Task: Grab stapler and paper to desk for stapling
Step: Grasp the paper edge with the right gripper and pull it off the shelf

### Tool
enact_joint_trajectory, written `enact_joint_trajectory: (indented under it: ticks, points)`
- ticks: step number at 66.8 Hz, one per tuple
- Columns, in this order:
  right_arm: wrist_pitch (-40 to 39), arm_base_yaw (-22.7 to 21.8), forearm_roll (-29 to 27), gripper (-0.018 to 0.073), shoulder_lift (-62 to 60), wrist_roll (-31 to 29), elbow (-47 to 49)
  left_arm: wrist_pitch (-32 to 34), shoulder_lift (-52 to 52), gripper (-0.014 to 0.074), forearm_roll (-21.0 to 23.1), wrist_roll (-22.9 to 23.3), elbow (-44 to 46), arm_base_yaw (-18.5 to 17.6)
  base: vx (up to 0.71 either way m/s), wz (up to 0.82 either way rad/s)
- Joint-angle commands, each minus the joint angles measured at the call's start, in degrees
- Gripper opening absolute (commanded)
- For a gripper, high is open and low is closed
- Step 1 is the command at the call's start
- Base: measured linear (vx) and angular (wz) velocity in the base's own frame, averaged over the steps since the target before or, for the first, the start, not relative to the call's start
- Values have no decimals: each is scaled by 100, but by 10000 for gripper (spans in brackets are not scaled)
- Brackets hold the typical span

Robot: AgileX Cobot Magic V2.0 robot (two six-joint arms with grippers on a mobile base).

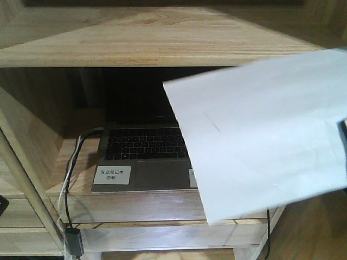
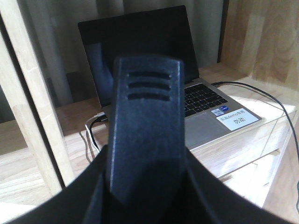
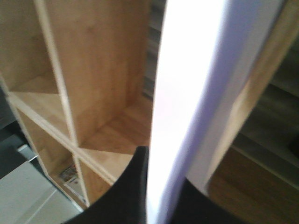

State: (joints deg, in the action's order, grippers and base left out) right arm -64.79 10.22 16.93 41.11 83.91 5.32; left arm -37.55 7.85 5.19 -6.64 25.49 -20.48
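Observation:
The stapler [image 2: 147, 121] fills the left wrist view as a black body with three slots near its tip, standing up between the jaws of my left gripper [image 2: 147, 186], which is shut on it. The paper [image 1: 260, 135] is a large white sheet held in the air at the right, covering part of the laptop. In the right wrist view the paper [image 3: 187, 93] runs edge-on between the jaws of my right gripper [image 3: 161, 186], which is shut on it. A dark bit of that gripper shows at the front view's right edge [image 1: 342, 135]. The desk is out of view.
A wooden shelf unit [image 1: 152, 49] stands in front with an open laptop [image 1: 143, 157] on its middle shelf, also seen in the left wrist view [image 2: 205, 98]. Cables [image 1: 68, 189] hang at the left down to an adapter [image 1: 73, 241]. Shelf compartments [image 3: 93, 70] lie left of the right gripper.

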Motion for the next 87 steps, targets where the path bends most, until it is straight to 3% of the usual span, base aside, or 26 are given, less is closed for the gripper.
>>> enact_joint_trajectory:
  ticks: [1,28,87]
  points:
    - [17,5,-69,-8,-493,-73,-62,687,67,-7,68,15,177,-11,0,0]
    - [1395,5,-91,-6,-1862,123,-447,687,67,-7,68,15,177,-11,0,0]
    - [1610,5,-73,-6,-1867,116,-447,687,67,-7,68,15,177,-11,0,0]
